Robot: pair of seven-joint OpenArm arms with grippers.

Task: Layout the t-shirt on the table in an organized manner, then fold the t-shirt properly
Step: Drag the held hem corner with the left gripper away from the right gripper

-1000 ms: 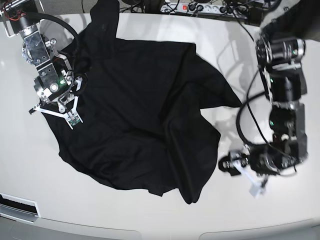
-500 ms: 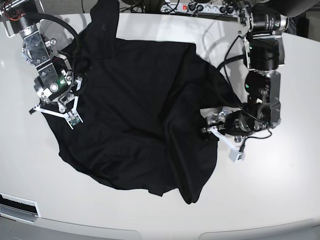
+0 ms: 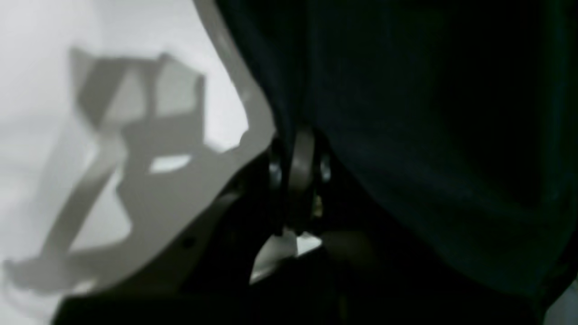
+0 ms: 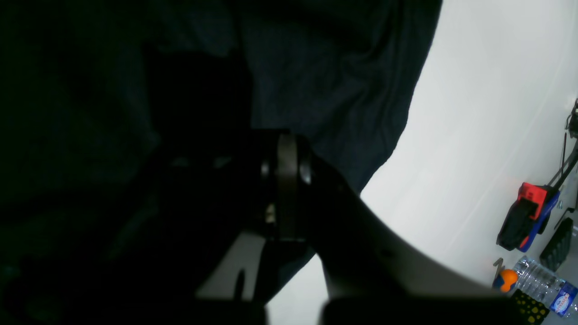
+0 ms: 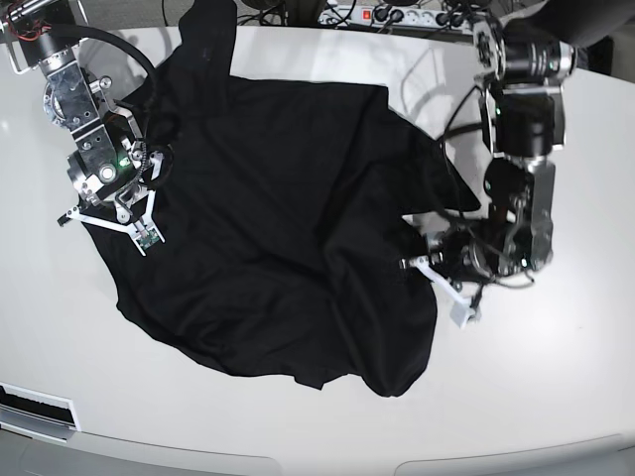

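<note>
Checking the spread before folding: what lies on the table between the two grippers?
In the base view, only the crumpled t-shirt spans the stretch from the right gripper to the left gripper.

bare table (image 5: pixel 556 377) right and front – open passage, crumpled t-shirt (image 5: pixel 278 238) blocking the centre

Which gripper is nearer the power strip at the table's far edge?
Left. The left gripper grips the t-shirt below the power strip; the right gripper sits across the shirt.

A power strip (image 5: pixel 397 16) lies beyond a water bottle (image 4: pixel 544 283).
</note>
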